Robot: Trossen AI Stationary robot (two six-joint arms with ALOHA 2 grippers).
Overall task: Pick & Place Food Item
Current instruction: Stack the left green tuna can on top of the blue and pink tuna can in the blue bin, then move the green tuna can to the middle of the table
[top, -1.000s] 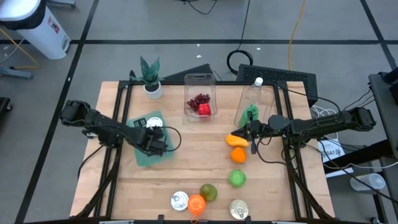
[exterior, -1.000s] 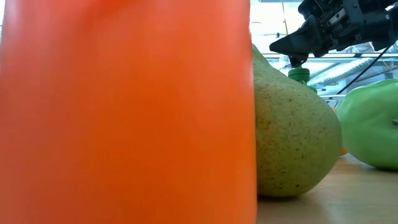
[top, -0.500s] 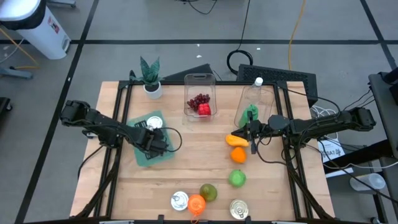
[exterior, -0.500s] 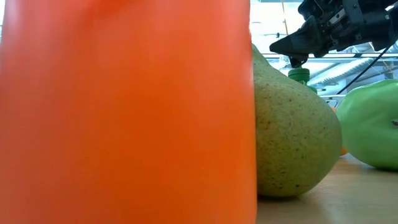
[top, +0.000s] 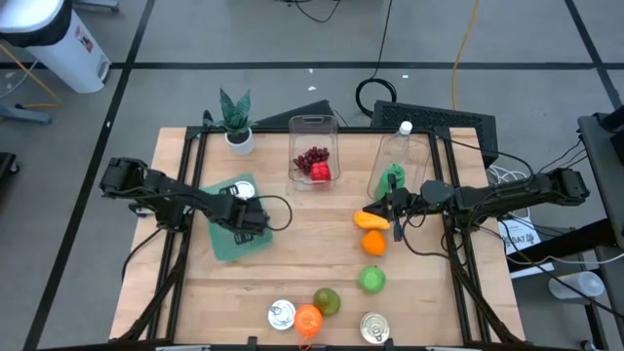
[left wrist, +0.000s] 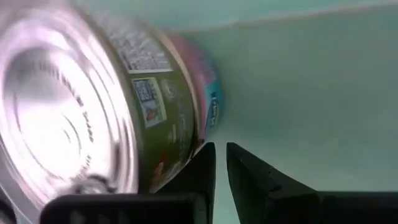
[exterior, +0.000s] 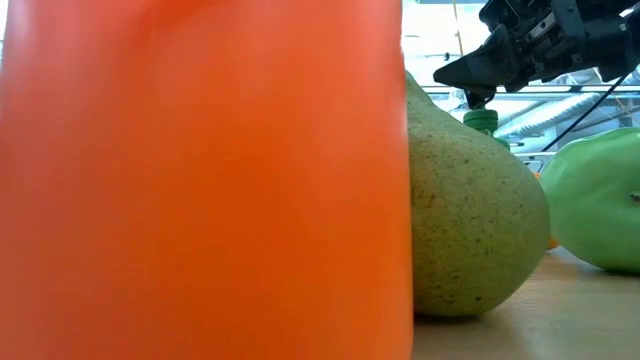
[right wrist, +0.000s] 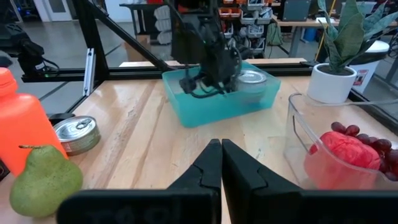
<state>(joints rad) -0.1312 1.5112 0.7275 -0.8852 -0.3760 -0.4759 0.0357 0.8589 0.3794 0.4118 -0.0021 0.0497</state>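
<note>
From above, the left tool (top: 250, 216), pressed together with nothing pinched, sits inside the teal tray (top: 226, 246), and the can (top: 243, 193) lies just beyond its tip in the same tray. The right tool (top: 397, 207), also pressed together and empty, hangs beside the yellow pepper (top: 370, 219), with the orange (top: 373, 244) and green apple (top: 371, 280) lower in the picture. At desk height, an orange bottle (exterior: 200, 180) fills most of the picture, a pear (exterior: 470, 220) stands touching it, and the right tool (exterior: 480, 68) shows above a green cap (exterior: 480, 121). In the left wrist view the can (left wrist: 93, 112) stands upright just ahead of the 2 fingers (left wrist: 202, 168), against the tray wall (left wrist: 298, 93). The right wrist view looks across the desk (right wrist: 143, 149) at the tray (right wrist: 217, 99), with the left tool (right wrist: 208, 78) in it. The risk, as I judge it: with its fingers together, the left tool can only nudge the round can, which could tip or jam against the wall; it would have to spread first, and the cramped tray may then catch a finger.
</note>
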